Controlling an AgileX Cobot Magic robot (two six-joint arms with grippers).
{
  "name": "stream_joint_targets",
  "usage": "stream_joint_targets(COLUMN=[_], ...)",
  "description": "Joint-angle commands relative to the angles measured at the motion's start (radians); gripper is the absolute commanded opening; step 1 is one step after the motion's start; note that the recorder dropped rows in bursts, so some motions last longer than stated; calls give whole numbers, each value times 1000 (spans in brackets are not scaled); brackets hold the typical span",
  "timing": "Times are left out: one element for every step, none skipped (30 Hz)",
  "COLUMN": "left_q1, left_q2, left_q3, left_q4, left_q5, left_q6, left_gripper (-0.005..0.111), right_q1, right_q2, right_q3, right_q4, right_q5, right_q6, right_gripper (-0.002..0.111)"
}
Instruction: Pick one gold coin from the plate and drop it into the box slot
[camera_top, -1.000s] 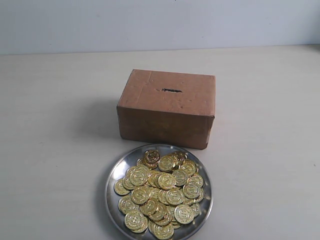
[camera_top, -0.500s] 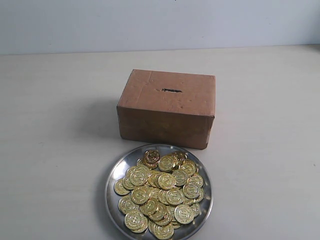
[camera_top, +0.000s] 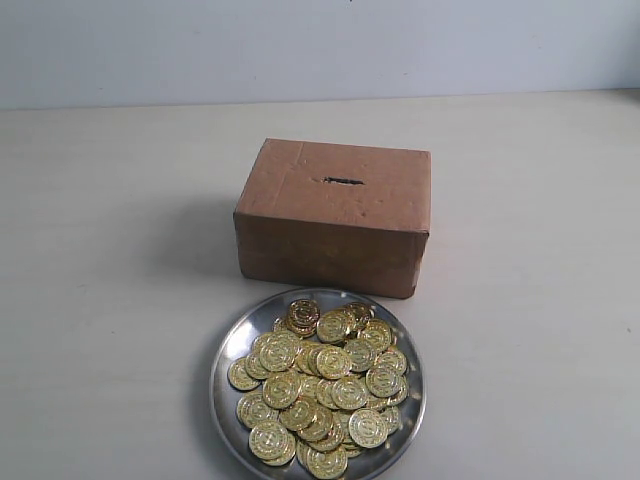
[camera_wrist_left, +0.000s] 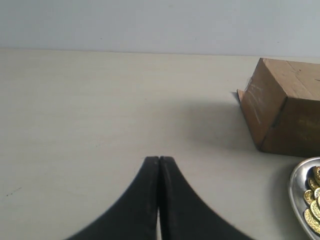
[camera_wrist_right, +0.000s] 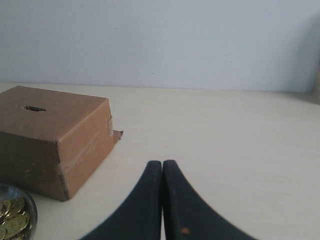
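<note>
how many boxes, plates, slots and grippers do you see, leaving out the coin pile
box: 1
plate: 1
slot: 1
grippers: 2, the left gripper and the right gripper, both shut and empty
total: 5

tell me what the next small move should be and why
Probably open the right claw and start it toward the plate. It and the left claw are both shut on nothing and sit off to the sides, out of the exterior view. The gold coins lie piled on the plate, and the slot in the box is unobstructed. The left claw might serve equally well.
</note>
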Motion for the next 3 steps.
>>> stream_joint_targets(left_q1=[-5, -5, -5], left_q2=[-7, -7, -7], left_q3=[0, 0, 0], left_q4=[7, 7, 7], left_q5=[-6, -6, -6], left_q6=[-2, -2, -2], left_gripper=[0, 0, 0], right_q1=[3, 3, 3], right_q2=[-5, -5, -5], right_q3=[5, 5, 5], right_q4=[1, 1, 1], right_q5=[-14, -14, -14], right_q6=[1, 1, 1], right_gripper=[0, 0, 0])
